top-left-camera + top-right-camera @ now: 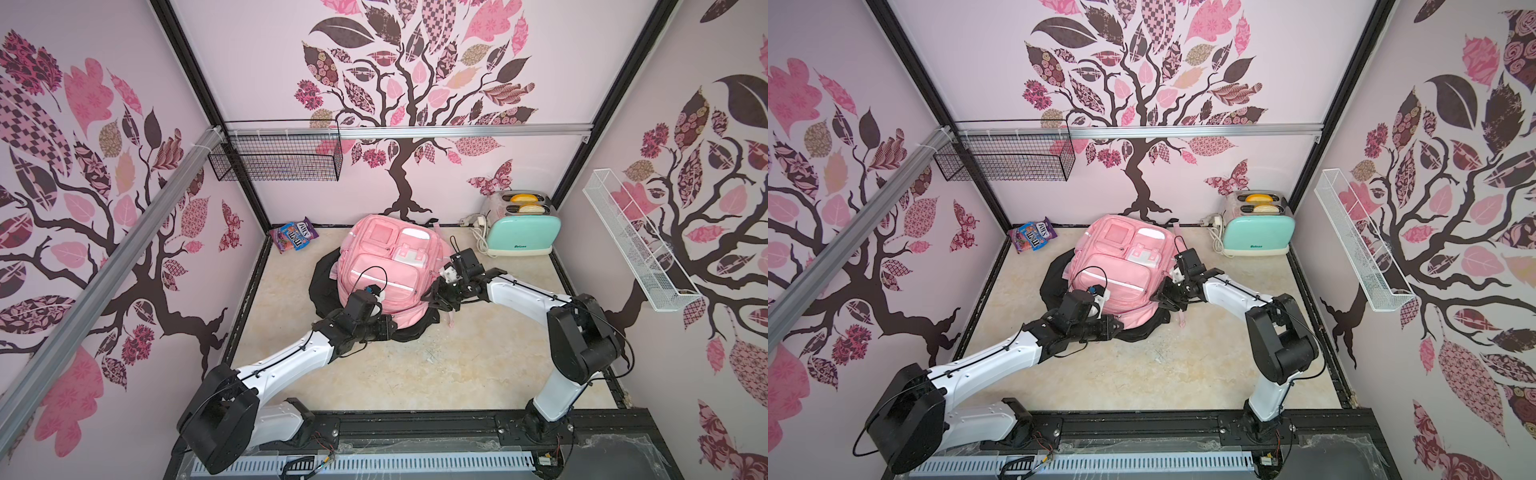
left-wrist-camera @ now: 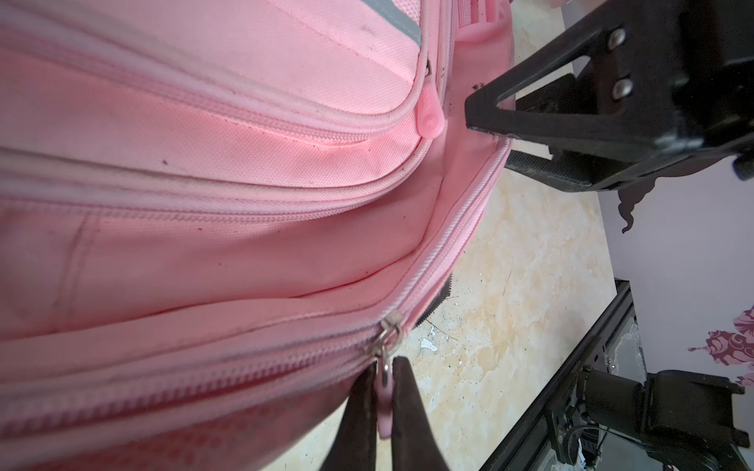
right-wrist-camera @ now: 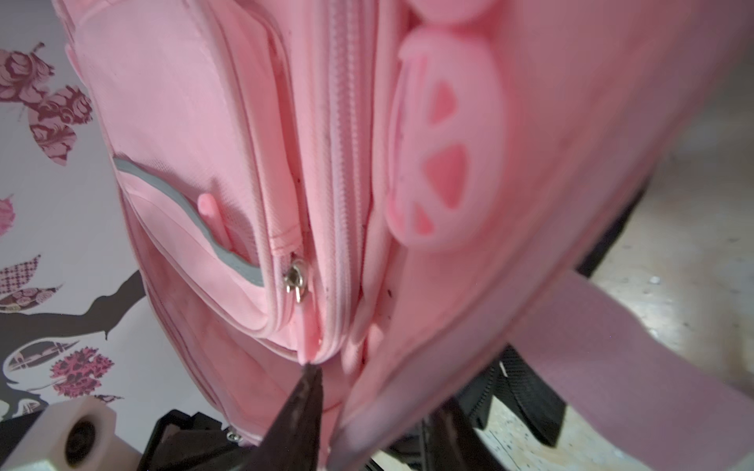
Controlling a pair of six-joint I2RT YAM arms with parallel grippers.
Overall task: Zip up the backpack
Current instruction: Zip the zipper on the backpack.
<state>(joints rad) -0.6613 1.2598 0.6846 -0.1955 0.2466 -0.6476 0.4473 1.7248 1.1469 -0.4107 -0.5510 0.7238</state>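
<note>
The backpack [image 1: 382, 266] lies near the toaster [image 1: 521, 235]; it is soft, light cloth and will probably sag, so the small pull [image 2: 384, 416] is the place to hold. The left gripper [image 2: 386, 369] pinches this pull tight. On the toaster side, the right gripper [image 2: 487, 140] has its fingers partly apart at the seam [image 2: 469, 212].

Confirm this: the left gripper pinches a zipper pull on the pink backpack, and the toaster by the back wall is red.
Not red: the toaster is mint green in both top views. The left gripper does pinch the zipper pull on the pink backpack.
</note>
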